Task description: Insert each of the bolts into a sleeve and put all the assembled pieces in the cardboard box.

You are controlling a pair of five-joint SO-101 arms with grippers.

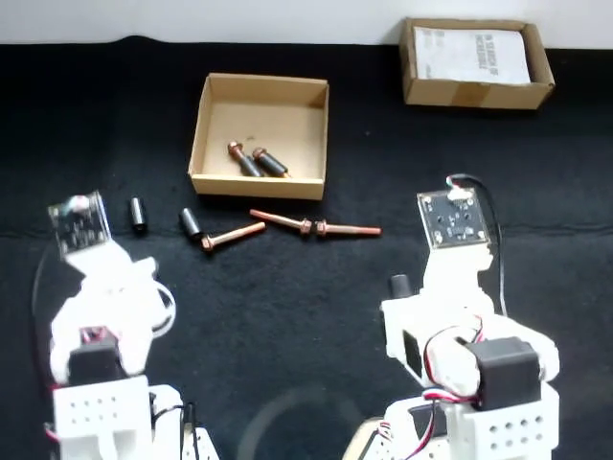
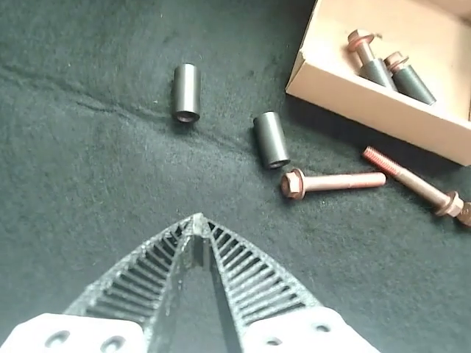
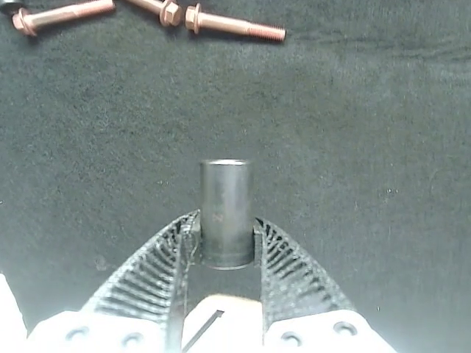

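My right gripper (image 3: pixel 224 225) is shut on a dark sleeve (image 3: pixel 225 190), held upright well above the black mat; from above the sleeve (image 1: pixel 399 286) shows beside the right arm. Three copper bolts (image 1: pixel 233 235) (image 1: pixel 281 220) (image 1: pixel 350 228) lie in a row in front of the cardboard box (image 1: pixel 205 123). Two assembled pieces (image 1: pixel 257 160) lie inside that box. Two loose sleeves (image 2: pixel 186 92) (image 2: pixel 271 139) lie on the mat beyond my shut, empty left gripper (image 2: pixel 197 222), with one bolt (image 2: pixel 335 181) just past the nearer sleeve.
A second cardboard box (image 1: pixel 476 94) holding a printed sheet stands at the back right. The black mat (image 1: pixel 287 316) covers the table between the two arms, and the white arm bases (image 1: pixel 101 412) stand at the front edge.
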